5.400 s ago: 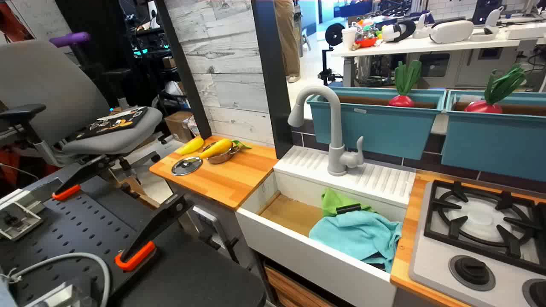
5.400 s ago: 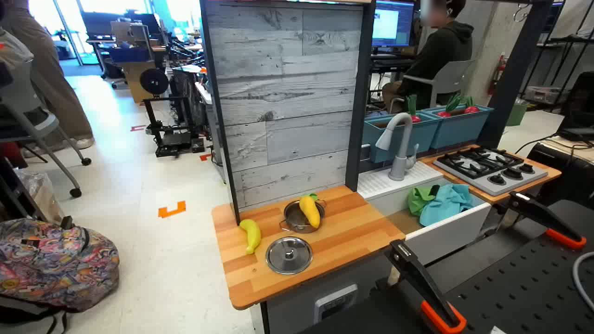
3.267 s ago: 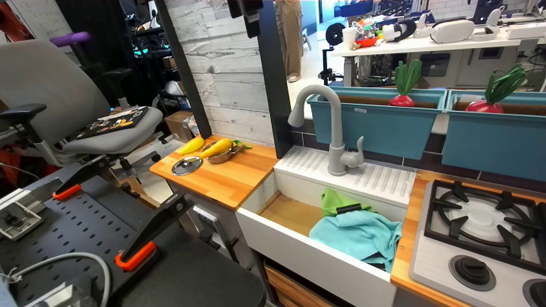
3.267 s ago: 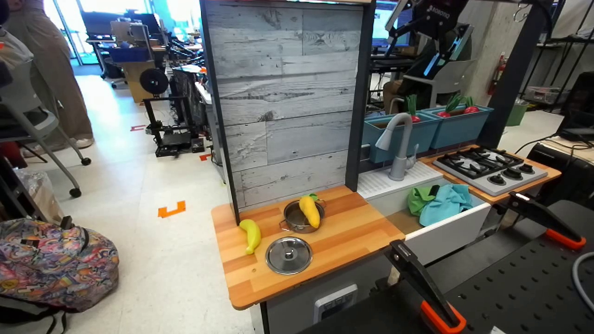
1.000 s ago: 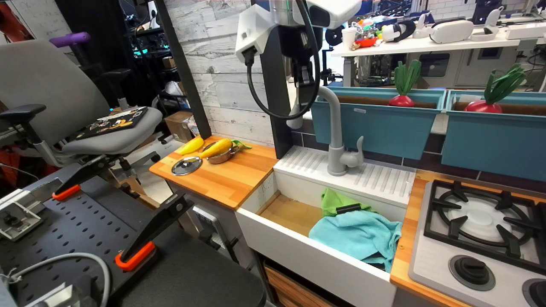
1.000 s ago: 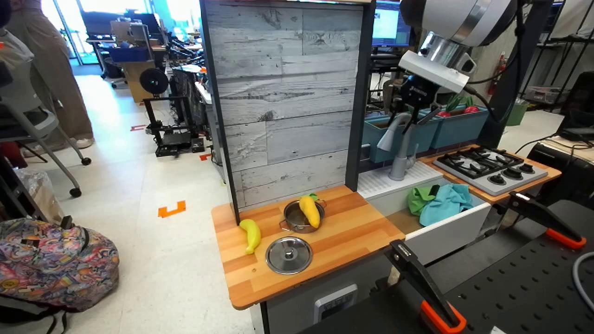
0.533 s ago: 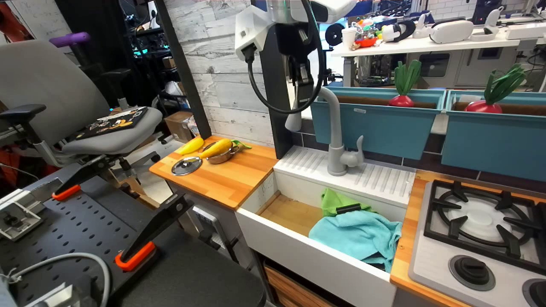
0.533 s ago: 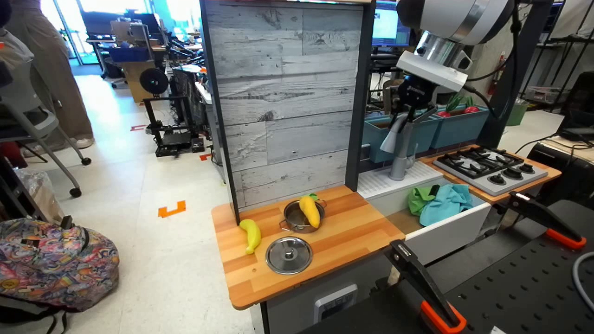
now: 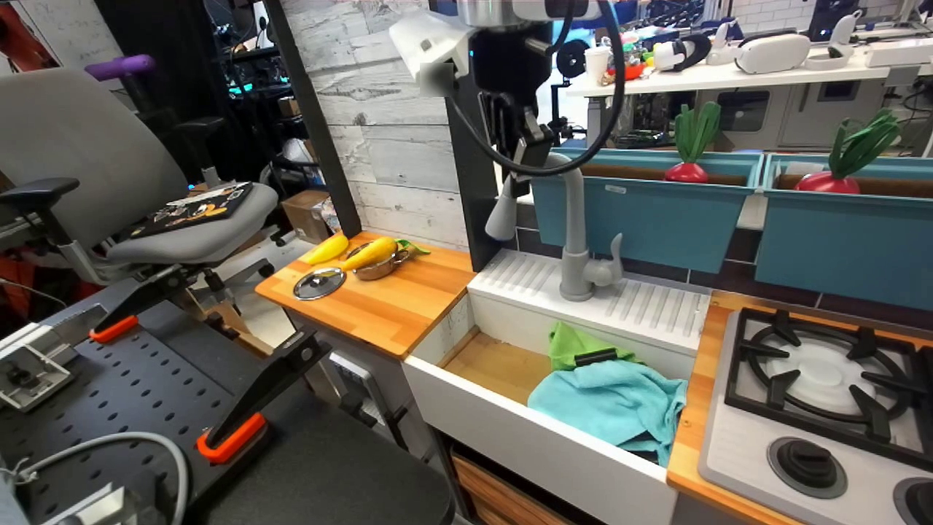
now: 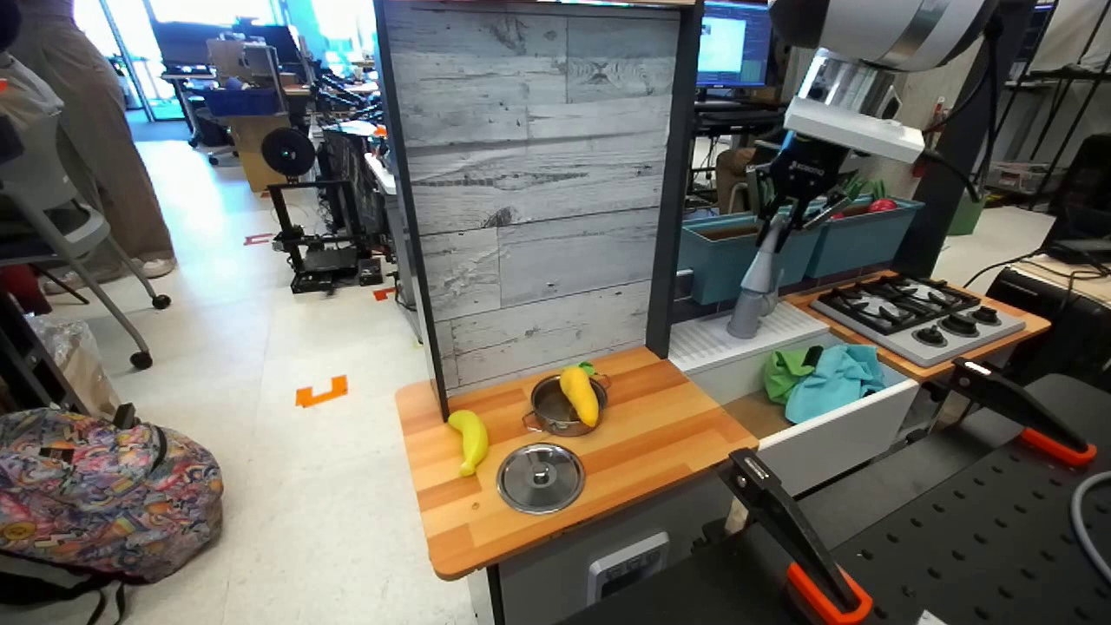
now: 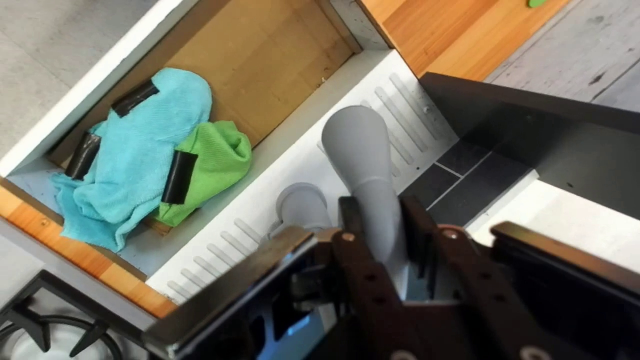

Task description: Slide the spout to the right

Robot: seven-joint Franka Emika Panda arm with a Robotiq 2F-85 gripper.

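In an exterior view we make out small pale lettering (image 10: 808, 167), apparently ROBOTIQ, on the black body of the gripper (image 10: 772, 236). We cannot read the pale tag (image 9: 615, 189) on the teal planter (image 9: 641, 222) or the white print (image 10: 757, 467) on the black clamp (image 10: 792, 525), both too small.

Noted: my gripper (image 11: 382, 216) is black, with round screw heads (image 11: 451, 233). My arm (image 10: 872, 26) is white, carrying a polished metal collar (image 10: 840, 82) and black cable (image 9: 619, 76).

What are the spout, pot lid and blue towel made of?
Spout: maybe plastic or painted metal; smooth, matte grey, hardly any shine. Pot lid: probably polished metal, since it gleams. Blue towel: looks like fuzzy fabric, bunched in soft folds.
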